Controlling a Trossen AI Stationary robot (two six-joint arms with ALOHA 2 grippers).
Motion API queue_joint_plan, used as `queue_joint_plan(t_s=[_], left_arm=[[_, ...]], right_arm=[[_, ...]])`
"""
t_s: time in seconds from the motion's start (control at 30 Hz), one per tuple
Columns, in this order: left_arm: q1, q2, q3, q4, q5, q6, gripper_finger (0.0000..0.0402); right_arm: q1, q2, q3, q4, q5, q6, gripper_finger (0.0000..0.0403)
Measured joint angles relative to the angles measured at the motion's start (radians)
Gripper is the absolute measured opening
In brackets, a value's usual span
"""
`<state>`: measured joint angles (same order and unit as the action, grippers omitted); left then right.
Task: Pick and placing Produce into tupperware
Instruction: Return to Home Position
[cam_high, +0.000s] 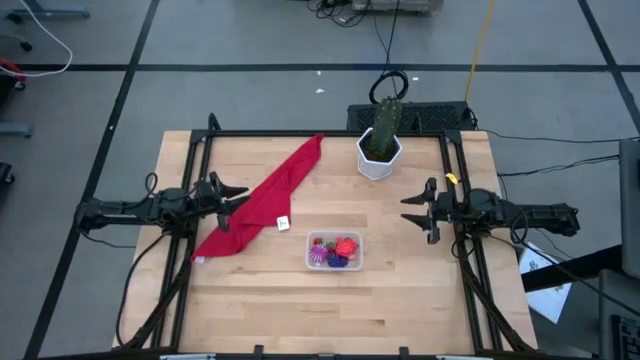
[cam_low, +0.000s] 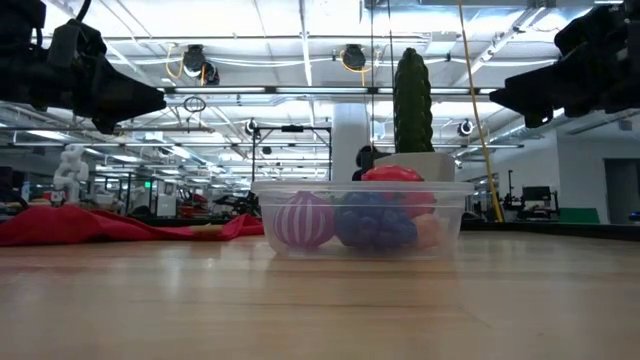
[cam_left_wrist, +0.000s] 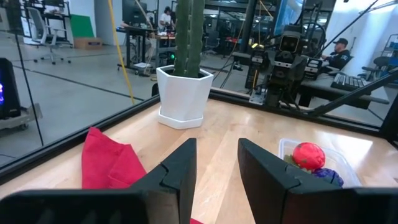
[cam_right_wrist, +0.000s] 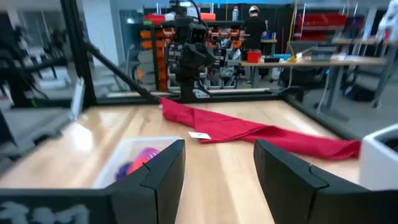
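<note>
Left gripper (cam_high: 240, 198): released, fingers apart with nothing between them, raised above the left edge of the worktop (cam_high: 300, 310), just beside the cloth.
Red cloth (cam_high: 265, 200): long and crumpled, lying diagonally from the left middle of the worktop up to the far middle; a small white tag (cam_high: 283, 223) sits at its near edge.
Tupperware (cam_high: 309, 262): clear, rectangular with rounded corners, flat on the worktop near the middle and a little towards the near side, apart from the cloth and from both arms.
Produce (cam_high: 335, 250): all inside the tupperware, packed together; the low view shows a pink striped round piece (cam_low: 303, 220) on the left, a purple-blue lumpy one (cam_low: 375, 222) beside it and a red one (cam_low: 392, 174) on top.
Cactus pot (cam_high: 379, 155): white, hexagonal, upright at the far edge, right of centre, beyond the tupperware.
Right gripper (cam_high: 408, 210): released, fingers spread and empty, raised above the right side of the worktop, well apart from the tupperware.
</note>
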<state>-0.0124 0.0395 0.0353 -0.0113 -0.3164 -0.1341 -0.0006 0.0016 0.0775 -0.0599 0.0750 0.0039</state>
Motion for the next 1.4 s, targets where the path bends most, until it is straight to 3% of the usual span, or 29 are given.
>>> queue_joint_plan(t_s=[0.3, 0.63, 1.4], left_arm=[[0.000, 0.000, -0.001, 0.006, -0.003, -0.002, 0.0120], [0.000, 0.000, -0.001, 0.007, -0.003, -0.002, 0.0120], [0.000, 0.000, -0.001, 0.007, -0.004, -0.002, 0.0120]], right_arm=[[0.000, 0.002, -0.019, 0.007, 0.000, 0.111, 0.0185], [0.000, 0.002, -0.021, 0.202, 0.006, 0.111, 0.0185], [0.000, 0.002, -0.021, 0.207, 0.003, 0.111, 0.0185]])
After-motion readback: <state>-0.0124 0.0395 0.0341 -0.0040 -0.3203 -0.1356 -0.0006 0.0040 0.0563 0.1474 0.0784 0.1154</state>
